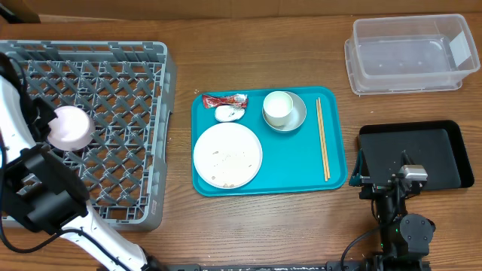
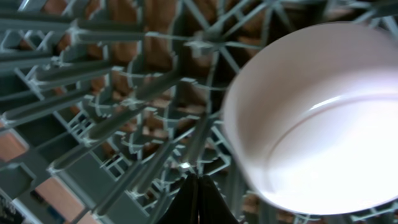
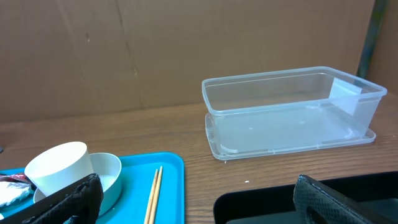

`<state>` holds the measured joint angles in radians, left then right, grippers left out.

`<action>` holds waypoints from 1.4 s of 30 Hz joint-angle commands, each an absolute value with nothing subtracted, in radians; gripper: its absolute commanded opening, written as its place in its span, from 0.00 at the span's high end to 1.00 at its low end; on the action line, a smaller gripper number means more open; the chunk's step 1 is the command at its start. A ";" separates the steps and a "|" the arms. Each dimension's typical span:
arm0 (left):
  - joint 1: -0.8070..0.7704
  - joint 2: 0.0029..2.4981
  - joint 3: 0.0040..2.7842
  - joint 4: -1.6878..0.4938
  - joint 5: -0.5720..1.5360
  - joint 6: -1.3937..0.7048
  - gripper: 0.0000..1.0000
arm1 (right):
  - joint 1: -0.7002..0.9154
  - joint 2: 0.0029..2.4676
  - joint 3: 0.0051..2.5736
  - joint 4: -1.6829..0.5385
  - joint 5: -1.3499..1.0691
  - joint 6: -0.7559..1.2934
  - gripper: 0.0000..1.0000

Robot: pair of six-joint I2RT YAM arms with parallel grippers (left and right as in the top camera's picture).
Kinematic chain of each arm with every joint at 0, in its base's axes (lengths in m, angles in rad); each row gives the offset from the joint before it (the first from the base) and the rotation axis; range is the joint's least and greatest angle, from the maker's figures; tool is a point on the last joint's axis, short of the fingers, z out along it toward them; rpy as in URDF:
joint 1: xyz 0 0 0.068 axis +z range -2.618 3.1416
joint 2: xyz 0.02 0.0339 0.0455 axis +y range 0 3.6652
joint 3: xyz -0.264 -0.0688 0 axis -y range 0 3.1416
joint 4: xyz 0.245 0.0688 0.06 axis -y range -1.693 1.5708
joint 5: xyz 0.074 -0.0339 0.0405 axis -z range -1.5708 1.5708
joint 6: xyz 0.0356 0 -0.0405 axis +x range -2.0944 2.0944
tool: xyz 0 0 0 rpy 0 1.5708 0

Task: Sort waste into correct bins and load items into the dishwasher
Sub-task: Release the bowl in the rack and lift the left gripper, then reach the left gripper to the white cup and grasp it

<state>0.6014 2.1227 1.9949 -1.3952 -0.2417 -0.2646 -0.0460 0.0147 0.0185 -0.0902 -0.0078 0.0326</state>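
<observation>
Wooden table (image 1: 256, 226), left jaws over grey rack (image 1: 113, 83) by white dish (image 1: 71, 126), grip unclear, right jaws spread, wrapper (image 1: 224, 100) print unreadable

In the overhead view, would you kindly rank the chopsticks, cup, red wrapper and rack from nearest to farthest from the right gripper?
1. Chopsticks, teal tray's right edge, nearest the right gripper.
2. Cup, in the bowl.
3. Red wrapper, tray's far-left corner.
4. Rack, far left.

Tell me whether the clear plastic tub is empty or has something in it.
Empty. The tub shows only its bare bottom from overhead and through its clear walls in the right wrist view.
</observation>
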 commanded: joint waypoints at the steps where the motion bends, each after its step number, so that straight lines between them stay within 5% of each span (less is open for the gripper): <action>1: 0.609 2.125 2.056 -1.414 -0.224 -0.292 0.96 | -0.051 0.003 0.008 -0.084 -0.001 0.029 0.00; 10: 0.603 2.124 2.263 -1.491 0.348 -0.266 0.96 | -0.051 0.003 0.008 -0.084 -0.001 0.029 0.00; 15: 0.562 2.124 2.320 -1.541 0.853 -0.086 0.96 | -0.051 0.003 0.008 -0.084 -0.001 0.029 0.01; 19: 0.454 2.124 2.320 -1.647 1.026 0.071 0.96 | -0.051 0.003 0.008 -0.084 -0.001 0.029 0.00; 23: 0.274 2.124 2.319 -1.689 0.978 0.202 0.89 | -0.051 0.003 0.008 -0.084 -0.001 0.029 0.00; 25: 0.172 2.124 2.318 -1.656 0.903 0.213 0.61 | -0.051 0.003 0.008 -0.084 -0.001 0.029 0.00; 28: -0.002 2.126 2.318 -1.572 0.725 0.199 0.35 | -0.051 0.003 0.008 -0.084 -0.001 0.029 0.00; 42: -0.585 2.186 2.304 -1.291 0.053 0.090 0.34 | -0.051 0.003 0.008 -0.084 -0.001 0.029 0.00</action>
